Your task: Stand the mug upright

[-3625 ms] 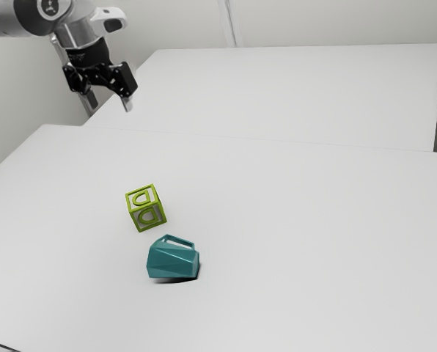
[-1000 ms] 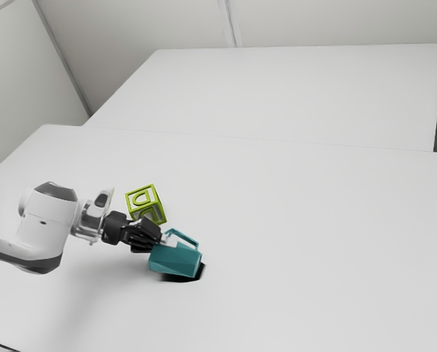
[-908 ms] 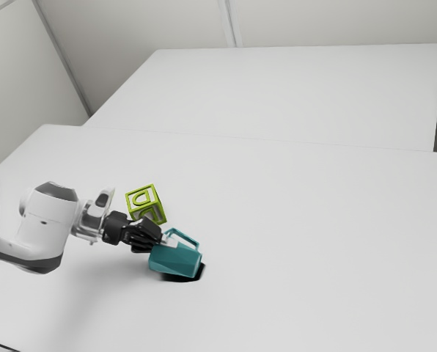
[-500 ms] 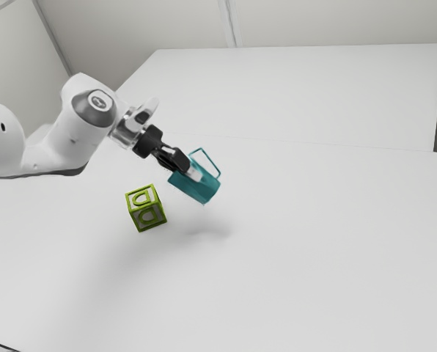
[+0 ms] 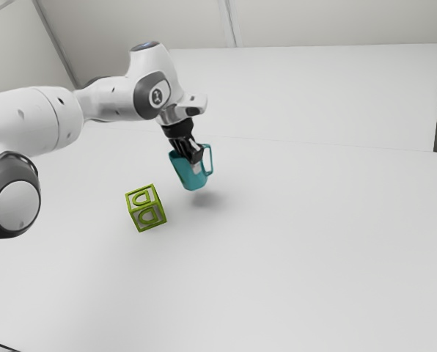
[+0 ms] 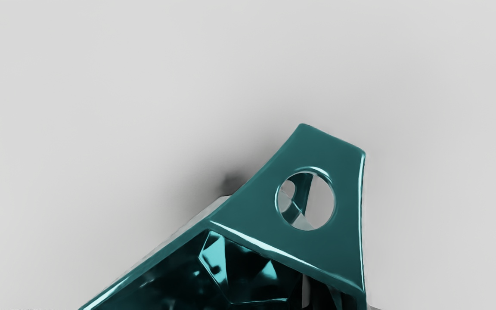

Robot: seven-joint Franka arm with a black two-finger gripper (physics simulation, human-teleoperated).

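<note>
Teal mug (image 5: 185, 174), slightly tilted, hangs below end effector (image 5: 196, 163), gripped near rim, above white table (image 5: 292, 257).

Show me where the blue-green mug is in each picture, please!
Exterior view: the mug hangs from the gripper, higher than the green block and farther right.
Wrist view: close to the hand's camera, its dark inside showing.
Landmark in both: the mug's handle, sticking out from its side.
</note>
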